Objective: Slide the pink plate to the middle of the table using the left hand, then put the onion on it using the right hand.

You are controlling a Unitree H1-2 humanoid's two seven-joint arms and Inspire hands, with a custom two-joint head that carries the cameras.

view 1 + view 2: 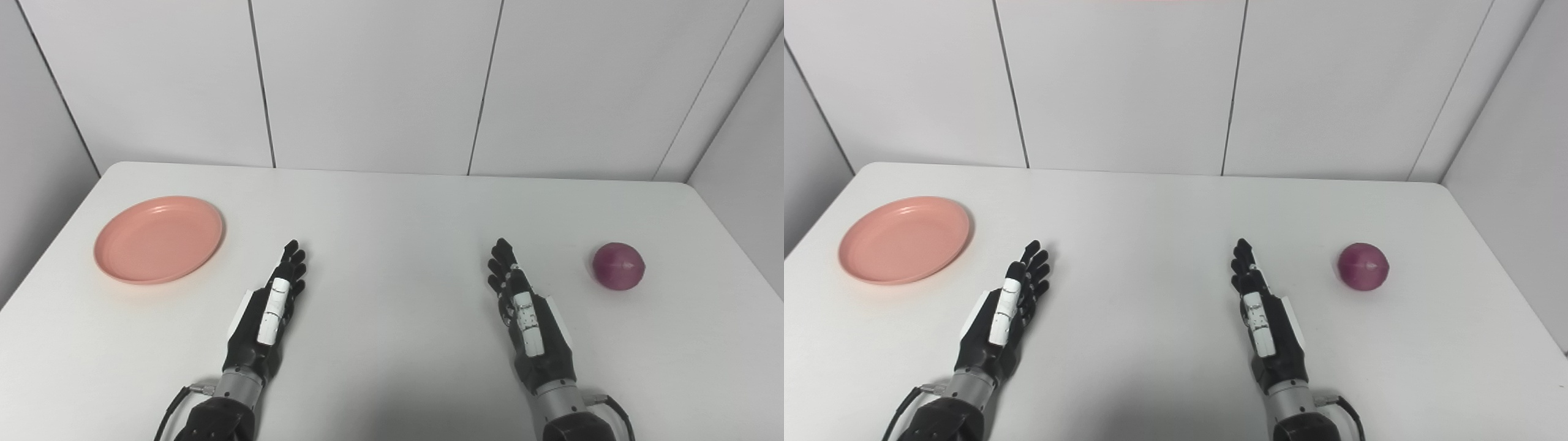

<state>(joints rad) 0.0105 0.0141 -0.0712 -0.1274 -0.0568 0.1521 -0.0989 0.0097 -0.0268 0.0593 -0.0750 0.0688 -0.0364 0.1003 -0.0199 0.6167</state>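
With both hands empty and fingers extended over the table (pixel 392 202), the left hand (pixel 269 312) should reach to the plate (pixel 158 239) at far left, press its rim and slide it flat toward centre, while the right hand (pixel 527 312) waits near the onion (pixel 618 266).

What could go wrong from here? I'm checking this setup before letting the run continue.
1. The onion is round and sits loose on the table near the right edge; a clumsy approach by the right hand might roll it off.
2. The pink plate lies near the left edge; the left hand, now open beside it, could push it outward rather than toward the middle.
3. The plate is shallow, so the onion may roll off it.
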